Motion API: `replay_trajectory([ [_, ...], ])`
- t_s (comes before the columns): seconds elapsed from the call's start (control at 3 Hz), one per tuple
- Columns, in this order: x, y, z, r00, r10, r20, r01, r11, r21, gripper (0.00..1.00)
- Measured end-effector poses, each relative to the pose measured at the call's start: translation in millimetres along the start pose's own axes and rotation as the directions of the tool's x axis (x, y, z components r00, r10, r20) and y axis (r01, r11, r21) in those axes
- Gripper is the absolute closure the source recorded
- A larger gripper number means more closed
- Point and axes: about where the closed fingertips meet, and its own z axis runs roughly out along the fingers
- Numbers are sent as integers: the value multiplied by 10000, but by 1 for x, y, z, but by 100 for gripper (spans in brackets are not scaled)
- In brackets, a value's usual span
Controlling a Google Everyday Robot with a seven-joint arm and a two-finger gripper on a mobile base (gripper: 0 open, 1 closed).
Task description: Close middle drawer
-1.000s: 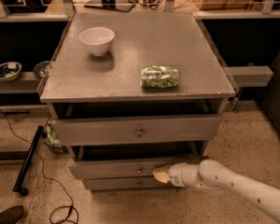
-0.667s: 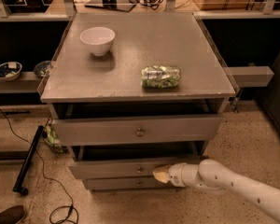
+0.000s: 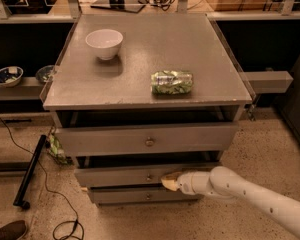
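Drawers, three of them, sit stacked under a grey counter that fills the middle of the view. The top drawer, with the tallest front and a brass knob, stands pulled out, with a dark gap showing between its front and the counter's edge. Below it is the middle drawer, a long, low grey front with a tiny round knob at its centre. It is also partly out, with a strip of shadow above it, and its front sits forward of the lowest drawer, which is narrower. The gripper is at the middle drawer's front, just right of the little knob, its pale tan tip touching the panel. The fingers seem to be pressed together into one blunt point with nothing between them, though the dim light makes this hard to be sure of. The white arm reaches in from the lower right corner, low over the speckled floor. On the counter, a white bowl stands upright toward the back left, and well apart from it a green-and-white can lies on its side near the front edge, right of centre. To the left, a black cable trails across the floor beside a black bar.
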Motion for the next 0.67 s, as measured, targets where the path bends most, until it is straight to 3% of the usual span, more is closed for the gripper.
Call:
replay_trajectory([
  [0.33,-16,-3,14,9994,-302,182,305,9994,-152,100],
  [0.67,-14,0,14,9994,-302,182,305,9994,-152,100],
])
